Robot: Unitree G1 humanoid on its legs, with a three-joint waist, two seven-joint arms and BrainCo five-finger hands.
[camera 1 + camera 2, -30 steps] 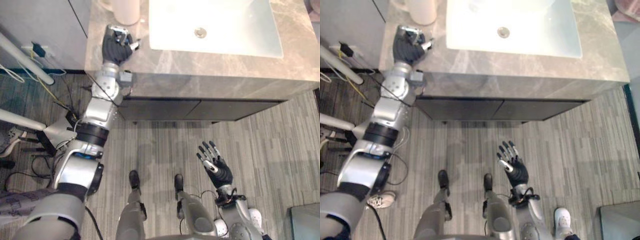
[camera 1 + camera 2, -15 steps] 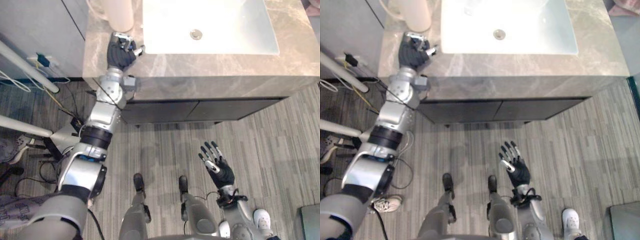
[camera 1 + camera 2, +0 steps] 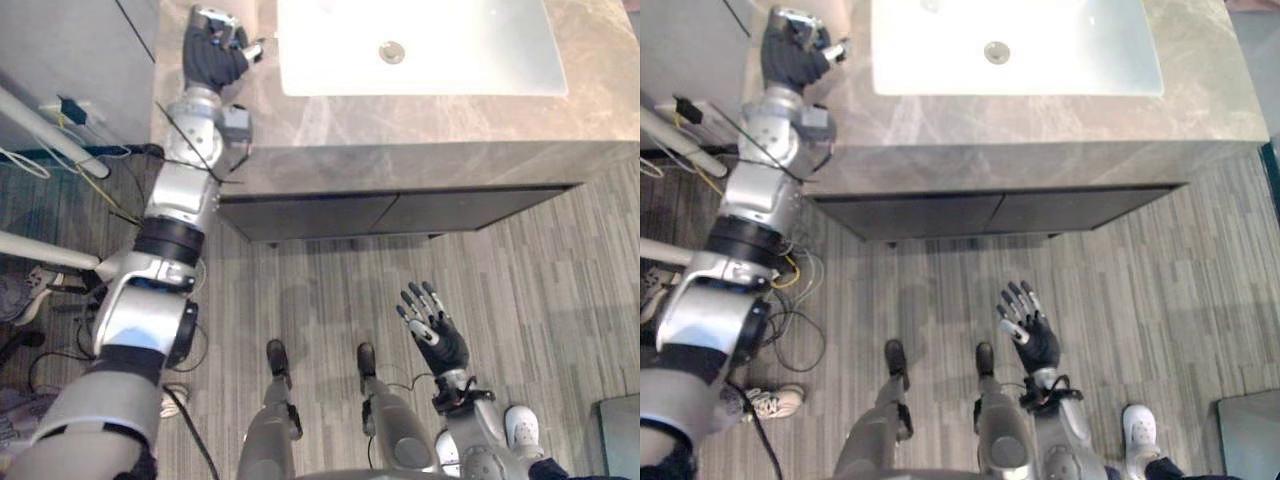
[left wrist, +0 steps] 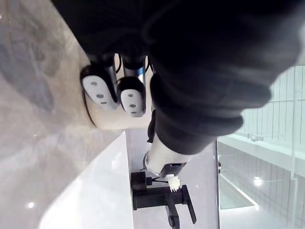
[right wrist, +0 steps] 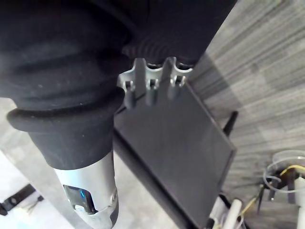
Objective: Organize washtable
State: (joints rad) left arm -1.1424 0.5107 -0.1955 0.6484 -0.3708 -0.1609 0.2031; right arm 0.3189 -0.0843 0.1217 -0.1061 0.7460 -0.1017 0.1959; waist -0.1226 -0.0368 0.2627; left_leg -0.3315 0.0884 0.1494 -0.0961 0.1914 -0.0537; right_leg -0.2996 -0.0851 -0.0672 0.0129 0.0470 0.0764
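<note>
— Where is the left hand (image 3: 208,58) now?

— It lies on the grey marble washtable (image 3: 400,130), at about 11 o'clock in the head view. It is just beside the left edge of the white basin (image 3: 480,50).

— Is it open?

— No, its fingers are curled in toward the palm. The thumb (image 3: 252,47) points out to 3 o'clock, toward the basin. I see nothing between the fingers.

— And the thing to tidy?

— A cream-coloured vessel (image 4: 107,120) stands on the marble just past the curled fingertips (image 4: 99,90). I cannot tell if they touch it. Further behind it a black tap (image 4: 159,198) rises at the back of the basin.

— What about the right hand (image 3: 437,338)?

— It hangs low at 5 o'clock, over the striped grey floor (image 3: 560,300), well apart from the washtable. Its fingers are straight and spread, and it carries nothing.

— Anything else on the top?

— The round drain (image 3: 392,50) sits at 12 o'clock in the basin. Under the marble there is a dark cabinet front (image 3: 400,212).
</note>
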